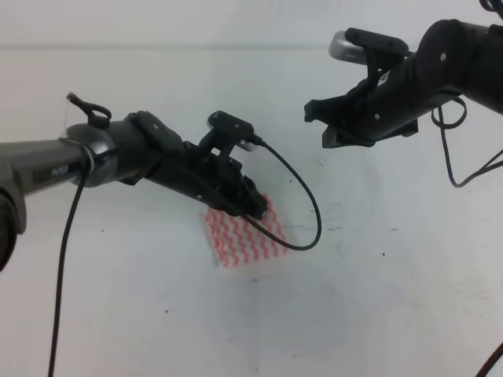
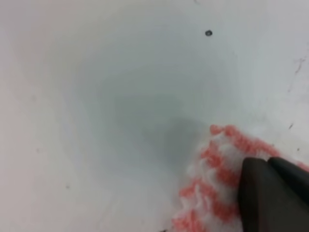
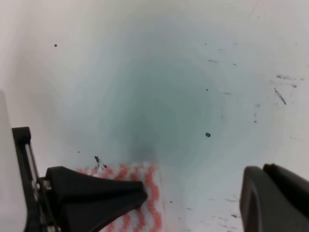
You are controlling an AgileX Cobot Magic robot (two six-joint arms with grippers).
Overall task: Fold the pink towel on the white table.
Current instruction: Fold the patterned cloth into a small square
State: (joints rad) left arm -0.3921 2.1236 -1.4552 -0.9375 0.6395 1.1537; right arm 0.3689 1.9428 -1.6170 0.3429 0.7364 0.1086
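the pink towel point(image 1: 245, 234) lies small and flat mid-surface on the white table point(image 1: 393, 298), its long axis slanting toward lower right. the left gripper point(image 1: 253, 206) sits low on its upper edge; whether its jaws are clamped, i cannot tell. the right gripper point(image 1: 328, 126) hangs well apart, high to the upper right, jaws closed, holding nothing.

one pink towel point(image 1: 245, 234), one white table point(image 1: 393, 298), two pincers.
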